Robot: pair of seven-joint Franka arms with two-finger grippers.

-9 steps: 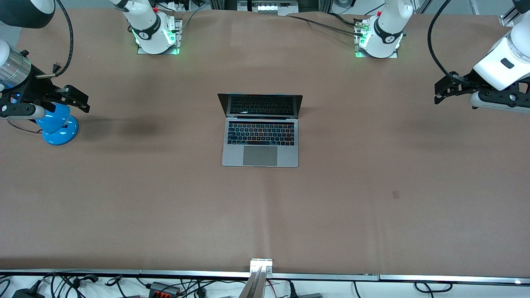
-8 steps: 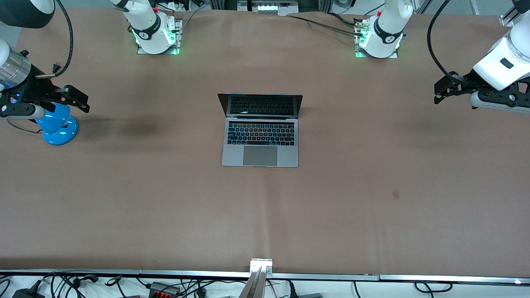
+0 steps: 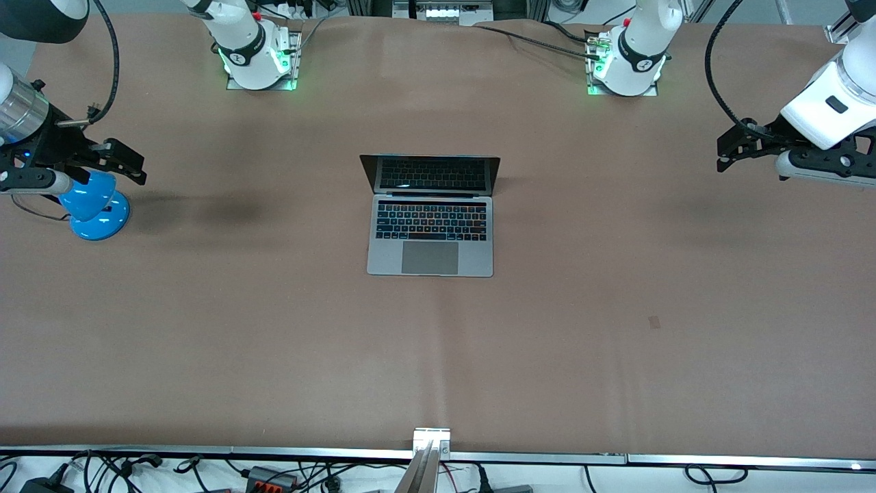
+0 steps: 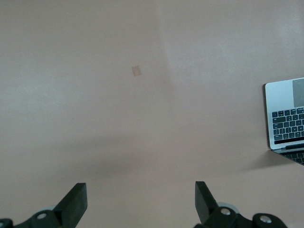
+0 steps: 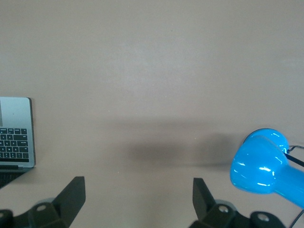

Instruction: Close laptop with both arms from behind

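Right gripper point(image 3: 126, 164), jaws spread, hung over the blue lamp point(image 3: 92, 209). Left gripper point(image 3: 736, 147) spread, unmoved over its end. Laptop point(image 3: 430, 233) sat open mid-table, untouched; closing not started.

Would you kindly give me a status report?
Left gripper and right gripper open, over table ends. Laptop open, untouched. Blue lamp under right gripper.
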